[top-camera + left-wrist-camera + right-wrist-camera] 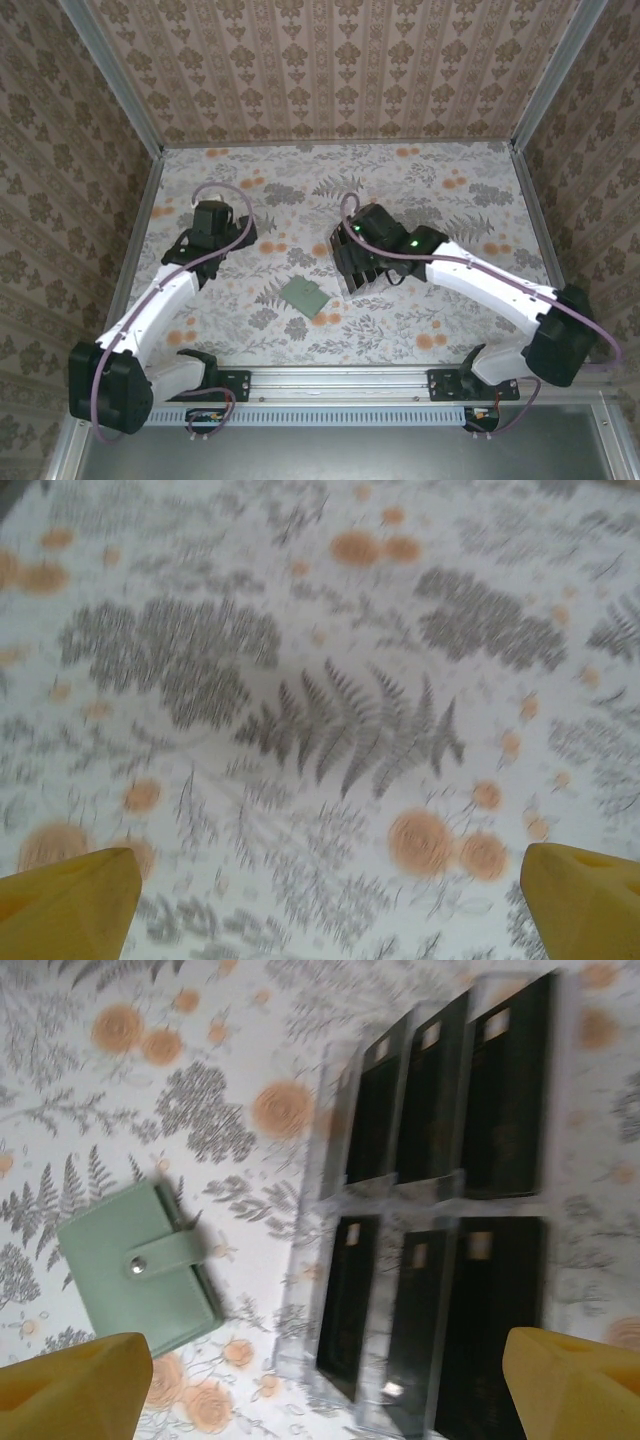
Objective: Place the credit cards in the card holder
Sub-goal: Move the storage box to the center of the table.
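- left gripper (328, 868): the yellow fingers (65, 905) are spread right out with nothing between them. Past the gap it's just the flowery tablecloth (330, 630), with a grey fern print straight ahead of the tips. The left wrist view is a bit blurry, fwiw.
- right gripper (327, 1352): same story. Its fingers (575, 1385) are wide apart, not holding anything, and hanging above the cloth.
- credit cards (505, 1090): I count six glossy black ones, slotted into a clear plastic rack (322, 1195) in two rows of three. They're ahead of the right gripper, from about the middle of the gap over to the finger on the right side of that view. The nearer row comes down roughly level with the fingertips, and the other row is further out beyond it. None of them is touching a finger.
- card holder (140, 1265): grey-green and lying flat on the cloth, turned a little askew. It's just ahead of the tip of the finger on the left side of the right wrist view. Its little tab (165, 1257) is snapped shut across the front. It sits beside the rack but not touching it, with a strip of cloth between them.
- from the top camera, the card holder (303, 294) lies between the two arms. It's close beside the right gripper's fingers and well apart from the left gripper's.
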{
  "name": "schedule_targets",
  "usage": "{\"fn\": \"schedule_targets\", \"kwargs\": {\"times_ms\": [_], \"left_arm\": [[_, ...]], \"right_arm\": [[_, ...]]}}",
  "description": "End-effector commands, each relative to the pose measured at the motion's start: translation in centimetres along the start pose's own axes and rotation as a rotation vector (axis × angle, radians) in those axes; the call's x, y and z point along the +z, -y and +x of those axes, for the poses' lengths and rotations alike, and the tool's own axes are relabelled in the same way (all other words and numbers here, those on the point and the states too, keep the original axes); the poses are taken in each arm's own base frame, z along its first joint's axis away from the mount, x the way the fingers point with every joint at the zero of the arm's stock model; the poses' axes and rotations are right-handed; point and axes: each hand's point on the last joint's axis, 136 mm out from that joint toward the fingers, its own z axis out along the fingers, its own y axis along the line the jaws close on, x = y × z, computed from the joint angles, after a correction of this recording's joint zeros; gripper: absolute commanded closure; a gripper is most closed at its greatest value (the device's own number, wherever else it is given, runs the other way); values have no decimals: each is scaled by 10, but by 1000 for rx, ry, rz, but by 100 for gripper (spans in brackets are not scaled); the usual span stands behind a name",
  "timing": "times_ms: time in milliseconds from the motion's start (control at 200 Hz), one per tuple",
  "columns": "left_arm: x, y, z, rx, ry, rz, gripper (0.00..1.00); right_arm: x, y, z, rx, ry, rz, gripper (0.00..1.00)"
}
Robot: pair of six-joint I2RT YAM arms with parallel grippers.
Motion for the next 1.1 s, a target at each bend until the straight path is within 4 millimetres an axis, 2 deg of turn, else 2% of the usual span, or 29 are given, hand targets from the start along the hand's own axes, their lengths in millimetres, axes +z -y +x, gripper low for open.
{"fn": "schedule_targets", "kwargs": {"times_ms": [0,95,240,580,760,1095], "left_arm": [[-6,-15,17,-86,-39,-57,0],[-6,-22,24,-103,-56,-90,0],[-8,-34,29,-130,-60,-145,0],[-9,-39,33,-142,-56,-165,0],[-8,-39,34,-133,-59,-169,0],[-7,-37,33,-117,-67,-158,0]], "right_arm": [[22,-20,1,87,-41,-34,12],[41,-39,-1,113,-61,-85,14],[62,-56,-4,137,-89,-123,17],[102,-73,-4,175,-145,-133,21],[122,-71,-1,174,-167,-88,22],[139,-37,3,175,-174,52,23]]}}
